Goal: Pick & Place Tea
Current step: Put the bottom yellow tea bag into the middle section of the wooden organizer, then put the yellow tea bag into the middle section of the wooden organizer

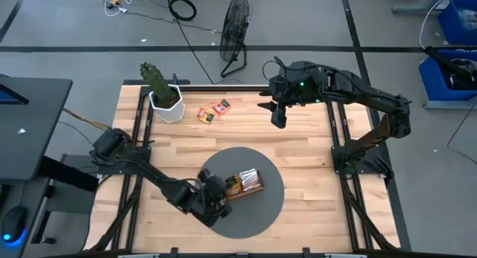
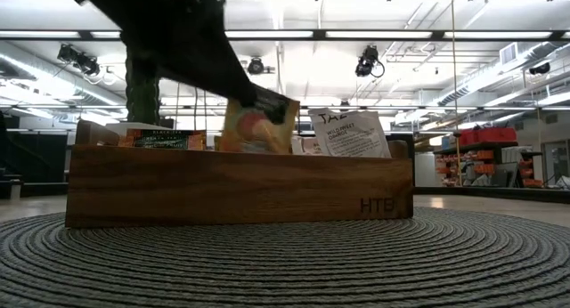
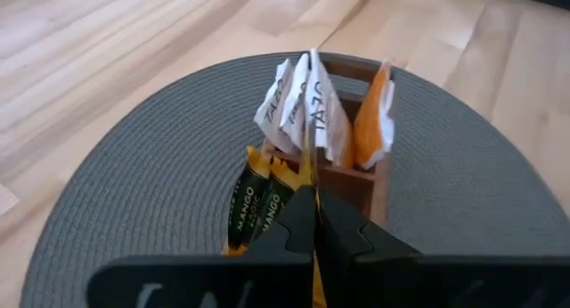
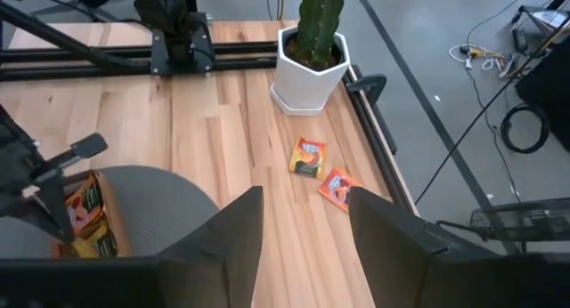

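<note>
Nearest you, your left claw sits over the round grey mat, pinched shut on an orange sachet held on edge right at the wooden tray, where white sachets and orange ones already stand upright in the compartments. That sachet hangs just above the tray's rim, so to my eye only a short lowering remains there. Farther across the surface, the right claw hovers with its fingers partly open and nothing between them. The two loose sachets lie flat beyond it toward the white cactus pot, side by side near the far edge. They lie ahead of the right claw, making it the nearer arm for them.
</note>
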`<state>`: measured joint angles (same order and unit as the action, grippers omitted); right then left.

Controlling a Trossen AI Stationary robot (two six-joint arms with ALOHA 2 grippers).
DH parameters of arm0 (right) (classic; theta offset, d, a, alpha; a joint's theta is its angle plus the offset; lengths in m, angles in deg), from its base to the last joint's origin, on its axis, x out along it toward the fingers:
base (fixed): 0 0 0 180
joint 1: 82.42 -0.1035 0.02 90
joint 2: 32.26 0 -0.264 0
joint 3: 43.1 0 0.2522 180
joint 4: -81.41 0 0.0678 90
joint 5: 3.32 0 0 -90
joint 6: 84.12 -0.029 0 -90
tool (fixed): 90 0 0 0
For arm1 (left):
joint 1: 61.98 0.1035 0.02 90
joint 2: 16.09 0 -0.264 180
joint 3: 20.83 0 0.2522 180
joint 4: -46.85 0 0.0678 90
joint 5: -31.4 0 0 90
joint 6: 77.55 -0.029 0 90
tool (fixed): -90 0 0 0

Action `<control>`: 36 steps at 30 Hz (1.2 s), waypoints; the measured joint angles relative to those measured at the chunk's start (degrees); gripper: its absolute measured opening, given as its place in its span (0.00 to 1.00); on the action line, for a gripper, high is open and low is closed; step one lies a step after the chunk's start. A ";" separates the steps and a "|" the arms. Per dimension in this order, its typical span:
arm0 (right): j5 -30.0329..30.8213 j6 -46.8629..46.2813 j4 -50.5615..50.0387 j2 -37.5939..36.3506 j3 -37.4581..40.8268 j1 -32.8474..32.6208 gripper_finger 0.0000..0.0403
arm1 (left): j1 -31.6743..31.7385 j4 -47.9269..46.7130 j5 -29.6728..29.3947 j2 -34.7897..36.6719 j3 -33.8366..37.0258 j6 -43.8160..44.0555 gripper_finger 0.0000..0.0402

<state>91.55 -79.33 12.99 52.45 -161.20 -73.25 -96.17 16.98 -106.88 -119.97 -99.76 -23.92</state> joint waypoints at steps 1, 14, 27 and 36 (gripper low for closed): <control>0.00 -0.02 -0.06 0.00 0.00 0.00 0.43 | 0.27 0.79 -0.13 -0.57 0.00 -0.23 0.00; 0.01 0.18 -0.30 0.02 0.00 0.00 0.43 | 1.77 1.67 3.70 -1.97 -0.02 1.79 0.01; -1.49 0.20 -0.24 0.04 0.00 0.00 0.43 | 2.65 -1.31 8.03 -1.43 -0.02 2.79 0.21; -2.98 0.28 -0.24 0.04 0.00 0.01 0.43 | 2.89 -3.80 7.50 4.13 -0.02 -0.59 0.39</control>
<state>88.56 -79.05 12.76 52.49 -161.20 -73.24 -93.27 13.17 -99.38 -115.84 -99.78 -24.51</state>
